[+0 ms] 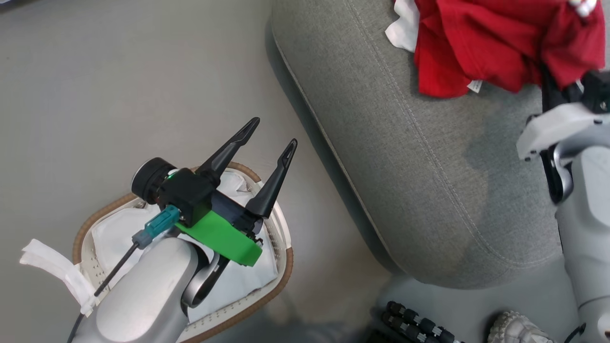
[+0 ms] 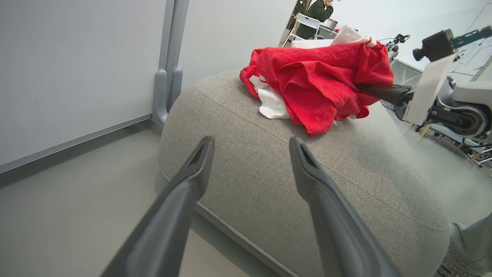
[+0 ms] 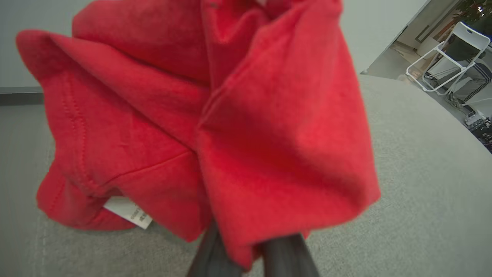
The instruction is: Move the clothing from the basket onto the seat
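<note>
Seat: large grey woven-fabric couch cushion (image 1: 405,181), on the floor, just beside the basket.
Clothing: crumpled red garments with white panels and striped trim (image 1: 481,47), lying on the seat's far end, partly draped over the right end effector.
Basket: oval white perforated plastic basket with a tan rim (image 1: 285,267); no red seen in it past the arm.
Sheet: plain white cloth (image 1: 238,286), inside the basket.
Left end effector (image 1: 274,132): fingers spread wide, empty, above the basket, pointing at the seat.
Right end effector (image 3: 246,261): fingers narrow, pinching a red fold.
Key relation: clothing is at the right end effector, well apart from the left.
Next, judged: let go, back out from under the cloth.
</note>
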Tool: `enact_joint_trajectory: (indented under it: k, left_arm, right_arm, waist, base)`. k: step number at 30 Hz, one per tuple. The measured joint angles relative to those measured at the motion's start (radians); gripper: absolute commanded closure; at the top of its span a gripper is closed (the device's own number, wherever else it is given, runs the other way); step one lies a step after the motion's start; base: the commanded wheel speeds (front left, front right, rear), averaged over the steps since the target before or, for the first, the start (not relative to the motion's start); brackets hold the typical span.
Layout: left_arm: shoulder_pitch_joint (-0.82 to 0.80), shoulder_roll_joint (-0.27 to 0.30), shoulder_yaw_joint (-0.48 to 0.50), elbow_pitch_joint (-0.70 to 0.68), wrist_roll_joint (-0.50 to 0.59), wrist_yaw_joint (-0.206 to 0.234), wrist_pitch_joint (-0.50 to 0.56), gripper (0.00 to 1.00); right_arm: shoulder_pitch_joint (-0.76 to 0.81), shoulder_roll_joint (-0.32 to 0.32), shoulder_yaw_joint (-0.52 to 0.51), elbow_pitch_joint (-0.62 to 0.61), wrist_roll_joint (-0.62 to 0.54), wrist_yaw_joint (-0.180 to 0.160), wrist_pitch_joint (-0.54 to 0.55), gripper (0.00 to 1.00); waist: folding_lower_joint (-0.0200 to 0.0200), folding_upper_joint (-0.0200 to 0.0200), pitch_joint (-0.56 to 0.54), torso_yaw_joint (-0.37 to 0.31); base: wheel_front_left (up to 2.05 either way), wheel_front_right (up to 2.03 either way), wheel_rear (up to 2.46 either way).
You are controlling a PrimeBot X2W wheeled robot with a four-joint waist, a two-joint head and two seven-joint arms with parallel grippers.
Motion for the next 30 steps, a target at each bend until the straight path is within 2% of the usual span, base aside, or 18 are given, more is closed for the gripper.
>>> enact_joint_trajectory:
  k: [1, 2, 8, 13, 21, 30]
  left_arm:
    - [0.0, -0.002, 0.002, 0.002, -0.002, 0.0, 0.0, 0.0]
    - [0.0, -0.003, 0.004, 0.005, -0.006, 0.0, 0.0, 0.0]
    - [0.024, -0.026, 0.022, 0.024, -0.014, 0.0, 0.0, 0.0]
    - [0.068, -0.056, 0.056, 0.034, -0.015, 0.0, 0.0, 0.0]
    - [0.165, -0.091, 0.133, 0.055, 0.005, 0.0, 0.0, 0.0]
    - [0.249, -0.144, 0.297, 0.086, 0.066, 0.0, 0.0, 0.0]
  right_arm:
    - [0.019, 0.008, -0.029, 0.0, 0.0, 0.0, 0.0, 0.16]
    - [0.038, 0.013, -0.056, -0.002, 0.0, 0.0, 0.0, 0.0]
    - [0.152, 0.034, -0.147, -0.051, -0.021, 0.0, 0.0, 0.0]
    - [0.253, 0.035, -0.163, -0.115, -0.026, 0.0, 0.0, 0.0]
    - [0.335, 0.026, -0.064, -0.269, -0.04, 0.0, 0.0, 0.0]
    - [0.34, 0.072, 0.092, -0.36, 0.015, 0.0, 0.0, 0.0]
  waist:
    - [0.0, 0.0, -0.003, 0.0]
    - [0.0, 0.0, -0.008, 0.0]
    - [0.0, 0.0, -0.052, -0.009]
    - [-0.0001, 0.0, -0.106, -0.013]
    - [-0.0001, 0.0, -0.211, -0.014]
    - [-0.0001, 0.0, -0.307, 0.024]
  base:
    - [0.0, 0.0, 0.0]
    - [0.0, 0.0, 0.0]
    - [0.0, 0.0, 0.0]
    - [0.0, 0.0, 0.0]
    - [0.0, 0.0, 0.0]
    - [0.0, 0.0, 0.0]
